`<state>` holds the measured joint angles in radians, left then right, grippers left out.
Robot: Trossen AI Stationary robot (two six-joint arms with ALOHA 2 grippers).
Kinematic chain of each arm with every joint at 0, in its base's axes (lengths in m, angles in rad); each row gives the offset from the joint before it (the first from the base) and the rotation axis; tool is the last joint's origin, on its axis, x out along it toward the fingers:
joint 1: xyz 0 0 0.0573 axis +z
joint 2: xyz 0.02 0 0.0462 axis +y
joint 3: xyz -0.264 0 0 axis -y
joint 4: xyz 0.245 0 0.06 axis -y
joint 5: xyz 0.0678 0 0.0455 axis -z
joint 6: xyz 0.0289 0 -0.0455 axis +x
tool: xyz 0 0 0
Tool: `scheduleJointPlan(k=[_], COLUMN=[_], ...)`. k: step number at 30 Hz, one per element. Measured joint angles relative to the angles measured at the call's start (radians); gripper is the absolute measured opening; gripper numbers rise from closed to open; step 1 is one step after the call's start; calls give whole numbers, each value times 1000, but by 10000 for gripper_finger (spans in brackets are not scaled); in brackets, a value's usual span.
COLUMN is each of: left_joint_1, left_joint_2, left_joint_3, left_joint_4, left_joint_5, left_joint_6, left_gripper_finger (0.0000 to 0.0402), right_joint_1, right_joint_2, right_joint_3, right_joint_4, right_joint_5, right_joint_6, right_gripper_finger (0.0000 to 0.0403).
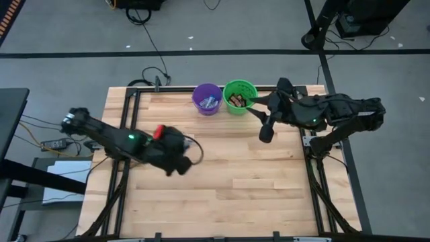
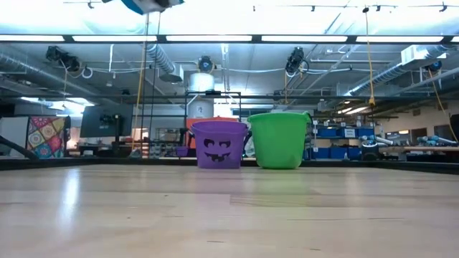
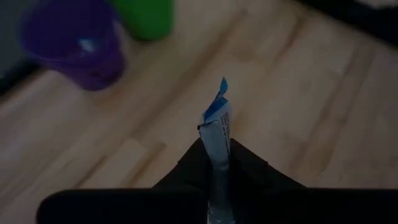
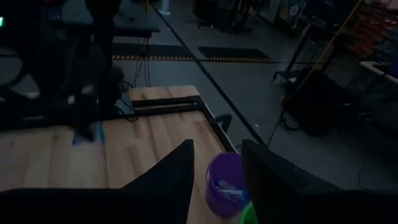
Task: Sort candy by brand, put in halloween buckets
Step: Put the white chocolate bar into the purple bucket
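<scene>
My left gripper (image 3: 216, 152) hangs above the table's left middle (image 1: 176, 161), shut on a blue-and-white candy (image 3: 217, 121). The purple bucket (image 1: 207, 99) and the green bucket (image 1: 240, 96) stand side by side at the table's far edge, bottoms on the wood. Blue-and-white candy (image 1: 209, 102) lies in the purple one, brown candy (image 1: 236, 101) in the green one. My right gripper (image 1: 265, 132) hangs open, high beside the green bucket toward the table's right, with nothing between its fingers (image 4: 180, 180). Only my left gripper shows in the low view. My left gripper pinches the blue-and-white candy between its two fingers. The wrapper's crimped end (image 3: 219, 99) sticks out past the fingertips, along the line of the fingers. The fingers slant down toward the buckets. The candy is lifted clear of the table.
Bare wooden tabletop (image 1: 235, 188) spreads across the near half and between the arms. A black frame (image 1: 131, 114) runs along the table's edges. Cables (image 1: 154, 74) lie on the floor behind the far edge. The room beyond holds shelves and equipment (image 2: 115, 129).
</scene>
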<state>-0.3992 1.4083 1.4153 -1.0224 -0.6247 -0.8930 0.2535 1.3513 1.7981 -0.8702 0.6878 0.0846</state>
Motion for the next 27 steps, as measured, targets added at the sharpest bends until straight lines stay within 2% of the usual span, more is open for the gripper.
scheduleJointPlan(k=[6,12,15,22,27], left_joint_1=[0,21,42,47,67], left_joint_2=[-121,-211,-256,-359,-436], left_joint_3=[0,0,0,0,-41], left_joint_4=[-114,-121,-125,-231,-236], left_joint_5=[-103,-194,-201,-292,-358], left_joint_6=[-88,-88,-89,-137,-137], left_gripper_finger=[39,39,39,39,39], right_joint_1=[0,-15,-20,-19,-19], right_joint_2=[-24,-100,-144,-213,-234], right_joint_3=[0,0,-1,0,0], right_joint_4=[12,16,11,-46,-116], right_joint_5=[52,112,125,130,235], right_joint_6=[-58,-87,-86,-31,42], right_gripper_finger=[146,146,146,146,146])
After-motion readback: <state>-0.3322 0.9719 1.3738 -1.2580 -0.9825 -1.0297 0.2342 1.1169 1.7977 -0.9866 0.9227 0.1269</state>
